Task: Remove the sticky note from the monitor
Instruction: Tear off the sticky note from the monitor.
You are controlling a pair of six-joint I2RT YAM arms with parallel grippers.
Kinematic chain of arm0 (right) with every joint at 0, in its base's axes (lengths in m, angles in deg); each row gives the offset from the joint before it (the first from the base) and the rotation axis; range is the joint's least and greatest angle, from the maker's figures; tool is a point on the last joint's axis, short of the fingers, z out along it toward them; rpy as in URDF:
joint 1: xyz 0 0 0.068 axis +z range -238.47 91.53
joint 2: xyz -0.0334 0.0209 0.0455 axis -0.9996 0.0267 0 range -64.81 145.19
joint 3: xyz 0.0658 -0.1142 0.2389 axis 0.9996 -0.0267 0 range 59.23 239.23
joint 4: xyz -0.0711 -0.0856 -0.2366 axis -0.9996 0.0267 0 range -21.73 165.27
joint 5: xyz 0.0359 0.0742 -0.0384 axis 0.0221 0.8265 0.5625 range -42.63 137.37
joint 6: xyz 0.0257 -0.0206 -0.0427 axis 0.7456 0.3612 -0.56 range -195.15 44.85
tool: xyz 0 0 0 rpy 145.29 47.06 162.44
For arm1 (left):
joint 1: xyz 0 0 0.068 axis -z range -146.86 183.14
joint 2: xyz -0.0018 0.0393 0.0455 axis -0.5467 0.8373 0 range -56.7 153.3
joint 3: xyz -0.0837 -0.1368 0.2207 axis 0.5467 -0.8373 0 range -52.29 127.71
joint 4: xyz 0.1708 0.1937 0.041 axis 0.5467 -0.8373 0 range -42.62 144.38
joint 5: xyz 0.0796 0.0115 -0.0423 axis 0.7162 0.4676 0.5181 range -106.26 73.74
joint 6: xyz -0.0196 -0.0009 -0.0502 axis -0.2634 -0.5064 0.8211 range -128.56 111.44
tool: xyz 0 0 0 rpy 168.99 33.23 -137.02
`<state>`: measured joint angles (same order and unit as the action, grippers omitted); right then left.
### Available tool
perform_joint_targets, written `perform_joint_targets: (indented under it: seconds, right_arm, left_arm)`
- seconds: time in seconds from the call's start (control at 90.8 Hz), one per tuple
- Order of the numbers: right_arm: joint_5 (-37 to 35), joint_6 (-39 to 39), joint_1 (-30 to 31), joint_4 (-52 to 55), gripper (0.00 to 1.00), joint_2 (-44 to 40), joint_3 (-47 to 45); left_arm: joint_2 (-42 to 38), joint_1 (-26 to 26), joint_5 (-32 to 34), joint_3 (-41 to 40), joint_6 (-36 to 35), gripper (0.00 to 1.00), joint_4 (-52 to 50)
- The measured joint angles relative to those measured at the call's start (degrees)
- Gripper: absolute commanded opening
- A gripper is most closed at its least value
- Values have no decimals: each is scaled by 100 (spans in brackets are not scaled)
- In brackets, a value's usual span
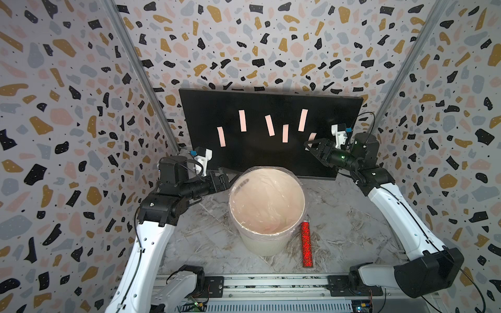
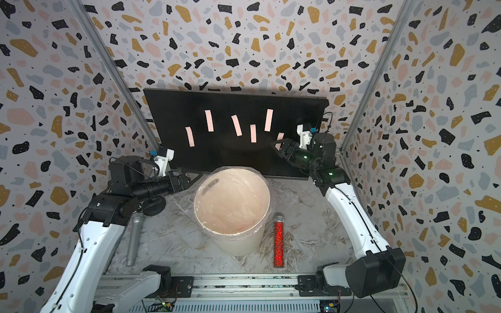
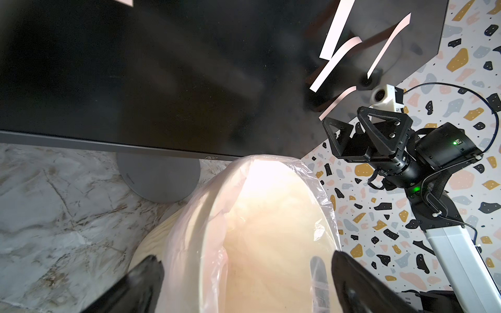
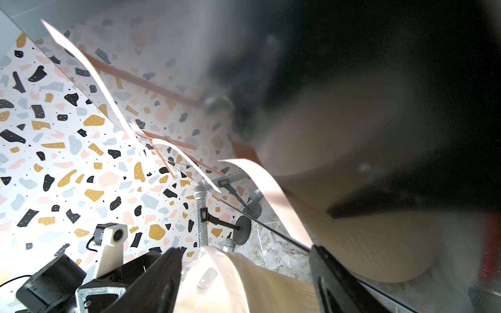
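The right gripper (image 1: 309, 145) half hides the rightmost sticky note (image 1: 312, 136) on the monitor (image 1: 244, 108). Its fingers stand apart at the note, contact unclear. The left gripper (image 1: 226, 177) gapes wide beside the bin (image 1: 260, 244).

A round cream-white plastic bin (image 1: 260, 245) lined with a clear bag stands on the grey marble-patterned tabletop (image 1: 206, 244). Just beside it lies a red glittery microphone (image 1: 307, 244) (silver head toward the back). A silver microphone (image 2: 134, 238) lies well apart, near a black disc-based stand (image 2: 155, 207).
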<state>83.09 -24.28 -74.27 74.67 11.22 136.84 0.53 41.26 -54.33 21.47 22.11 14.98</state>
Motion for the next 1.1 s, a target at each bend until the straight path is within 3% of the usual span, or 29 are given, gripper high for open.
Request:
perform_joint_targets:
  seconds: [0.363, 1.101]
  right_arm:
    - [92, 92, 0, -341, 75, 9, -118]
    - [-201, -1008, 162, 9, 74, -90, -389]
  left_arm:
    - [2, 26, 0, 0, -2, 99, -2]
    - [55, 63, 0, 35, -2, 99, -4]
